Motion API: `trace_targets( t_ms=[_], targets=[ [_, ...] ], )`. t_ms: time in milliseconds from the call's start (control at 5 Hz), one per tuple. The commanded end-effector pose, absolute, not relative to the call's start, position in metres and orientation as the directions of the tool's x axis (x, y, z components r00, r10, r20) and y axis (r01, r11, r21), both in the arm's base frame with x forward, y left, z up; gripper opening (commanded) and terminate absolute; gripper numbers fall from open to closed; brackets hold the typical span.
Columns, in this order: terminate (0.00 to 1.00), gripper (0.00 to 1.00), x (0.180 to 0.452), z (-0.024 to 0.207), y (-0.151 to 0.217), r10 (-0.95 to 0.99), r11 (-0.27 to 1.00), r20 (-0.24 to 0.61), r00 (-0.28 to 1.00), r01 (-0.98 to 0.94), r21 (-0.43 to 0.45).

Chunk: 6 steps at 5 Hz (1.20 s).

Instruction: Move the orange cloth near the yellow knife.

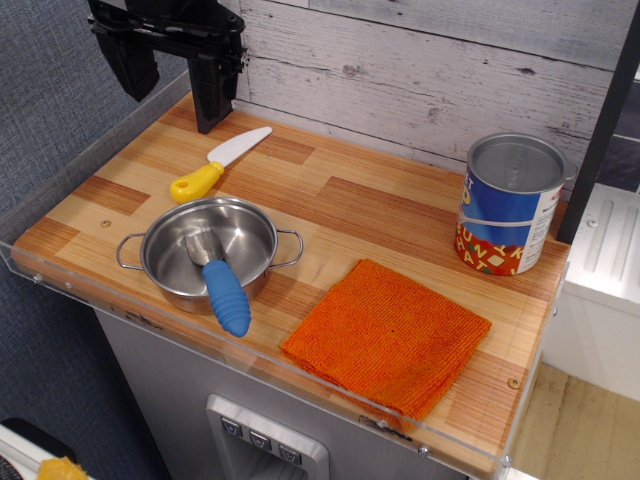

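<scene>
Wooden planks in light and dark stripes make up the table [380, 215] we are looking at, edged with a clear plastic rim and backed by a whitewashed board wall [430, 70]. To the left we see blue-grey fabric, and pale flooring shows at the lower right.

Counting by size: one gripper [172, 72], black, hanging at the back left corner, its two fingers apart with nothing between them. One cloth [387, 338], orange and folded, lying flat at the front right, one corner reaching the table's front edge. One pot [208, 250], steel with two loop handles, sits front left. One can [507, 205], blue with a grey lid, stands upright at the right. One utensil [220, 285] with a blue ribbed handle leans out over the pot's rim, its metal end inside. One knife [218, 166], yellow handle and white blade, lies behind the pot, just in front of the gripper and well apart from the cloth.
</scene>
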<state>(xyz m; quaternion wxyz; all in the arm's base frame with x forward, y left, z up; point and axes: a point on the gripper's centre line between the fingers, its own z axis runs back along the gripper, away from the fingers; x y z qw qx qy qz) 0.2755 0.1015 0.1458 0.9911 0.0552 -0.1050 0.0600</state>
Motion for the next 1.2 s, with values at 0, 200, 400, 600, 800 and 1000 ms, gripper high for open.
trace_targets(
  t_ms=[0,200,400,600,800,1000],
  targets=[
    [0.00,1.00,0.275,0.146,0.101,0.107,0.987,0.215,0.971,-0.131,0.097],
    [0.00,1.00,0.268,0.146,0.082,0.099,0.985,0.192,0.976,-0.124,0.123],
    [0.00,1.00,0.257,0.139,0.060,0.069,0.990,0.210,0.975,-0.093,0.108],
    [0.00,1.00,0.247,0.125,0.028,-0.028,0.995,0.196,0.980,0.008,0.102],
    [0.00,0.00,0.241,0.112,-0.004,-0.123,0.989,0.177,0.976,0.105,0.105],
    [0.00,0.00,0.245,0.098,-0.031,-0.176,0.983,0.163,0.971,0.165,0.079]
  ],
)
